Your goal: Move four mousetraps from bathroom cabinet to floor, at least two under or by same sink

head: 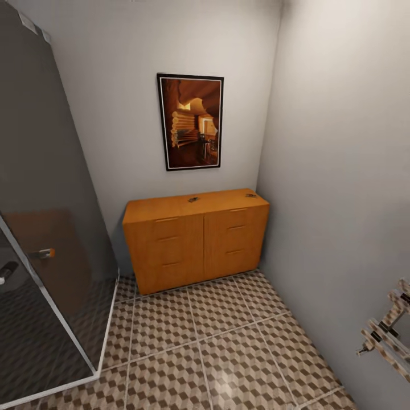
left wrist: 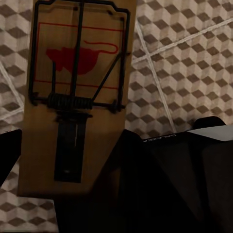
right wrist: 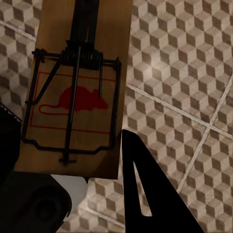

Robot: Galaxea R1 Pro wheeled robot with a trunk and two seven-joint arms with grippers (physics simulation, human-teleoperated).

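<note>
One mousetrap (left wrist: pixel 80 58), a wooden board with a red mouse print and a wire spring, sits between the dark fingers of my left gripper (left wrist: pixel 73 165), which is shut on it above the cube-patterned bathroom floor (left wrist: pixel 184 63). My right gripper (right wrist: pixel 68 160) is shut on a second mousetrap (right wrist: pixel 77 97), also over the tiles. In the head view the orange-brown cabinet (head: pixel 196 242) stands against the far wall. Two small dark mousetraps lie on its top, one near the middle (head: pixel 193 199) and one at the right end (head: pixel 251 195). The sink is out of view.
A dark glass shower enclosure (head: pixel 45 239) with a white base rail fills the left side. A grey wall (head: pixel 341 199) closes the right, with a tile-patterned fitting (head: pixel 387 333) sticking out low on it. A framed picture (head: pixel 191 121) hangs above the cabinet.
</note>
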